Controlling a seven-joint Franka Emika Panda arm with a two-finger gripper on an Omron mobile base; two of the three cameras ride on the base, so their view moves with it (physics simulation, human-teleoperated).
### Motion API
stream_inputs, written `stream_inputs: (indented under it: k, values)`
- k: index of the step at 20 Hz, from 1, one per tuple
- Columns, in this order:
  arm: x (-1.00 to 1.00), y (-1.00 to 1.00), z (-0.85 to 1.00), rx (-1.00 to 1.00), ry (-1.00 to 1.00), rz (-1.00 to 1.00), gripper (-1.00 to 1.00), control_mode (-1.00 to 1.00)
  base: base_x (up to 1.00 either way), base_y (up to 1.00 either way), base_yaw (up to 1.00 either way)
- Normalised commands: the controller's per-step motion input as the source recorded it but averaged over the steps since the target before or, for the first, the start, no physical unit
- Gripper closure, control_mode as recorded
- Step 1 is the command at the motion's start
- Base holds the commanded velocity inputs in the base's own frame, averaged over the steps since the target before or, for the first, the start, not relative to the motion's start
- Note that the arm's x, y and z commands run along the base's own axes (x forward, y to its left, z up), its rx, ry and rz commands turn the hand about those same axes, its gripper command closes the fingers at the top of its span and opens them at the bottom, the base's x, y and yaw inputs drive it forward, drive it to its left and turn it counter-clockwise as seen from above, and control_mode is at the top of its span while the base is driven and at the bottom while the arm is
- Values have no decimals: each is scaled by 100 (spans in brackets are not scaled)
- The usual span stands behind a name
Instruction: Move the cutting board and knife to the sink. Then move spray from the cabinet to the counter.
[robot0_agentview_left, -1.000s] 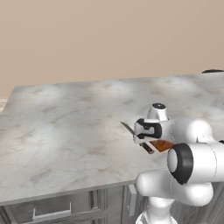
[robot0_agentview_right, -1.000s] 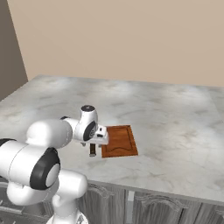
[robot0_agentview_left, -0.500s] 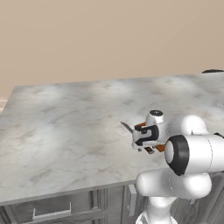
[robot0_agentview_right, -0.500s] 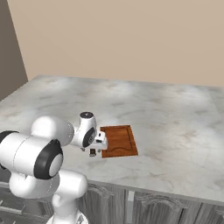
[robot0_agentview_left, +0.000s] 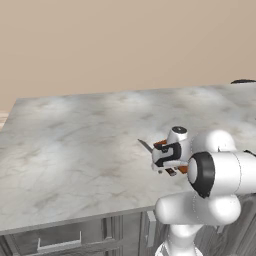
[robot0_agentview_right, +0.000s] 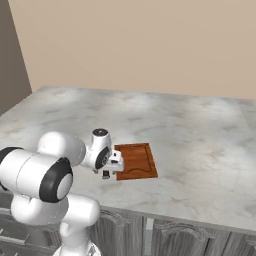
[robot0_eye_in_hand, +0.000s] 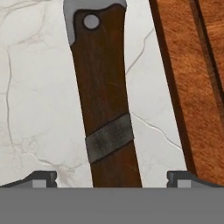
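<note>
The knife (robot0_eye_in_hand: 105, 100) lies on the marble counter (robot0_agentview_left: 75, 140), its dark brown handle running up the middle of the hand view. My gripper (robot0_eye_in_hand: 111, 178) is open and low over that handle, with one fingertip on each side and neither touching it. The reddish-brown cutting board (robot0_agentview_right: 136, 160) lies flat just beside the knife, and its grooved edge (robot0_eye_in_hand: 192, 87) fills the right of the hand view. From the left base, the silver blade tip (robot0_agentview_left: 145, 145) pokes out past the gripper (robot0_agentview_left: 167, 167). The sink and spray are out of view.
The counter's front edge (robot0_agentview_right: 165, 212) runs close below the board, with grey drawer fronts (robot0_agentview_left: 60, 240) under it. A beige wall stands behind the counter. A dark object (robot0_agentview_left: 243, 81) sits at the far right edge, and a dark panel (robot0_agentview_right: 10, 50) rises at the left.
The hand has come down lower over the knife handle beside the board. The jaws have stayed open, and the knife and board have not moved.
</note>
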Motion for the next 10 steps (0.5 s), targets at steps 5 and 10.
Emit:
stream_inputs:
  k: [5,10]
  values:
    - [1,-4,-4,0,0,1,-100,-100,0,0,0]
    - [0,0,-13,-5,0,0,-100,-100,0,0,0]
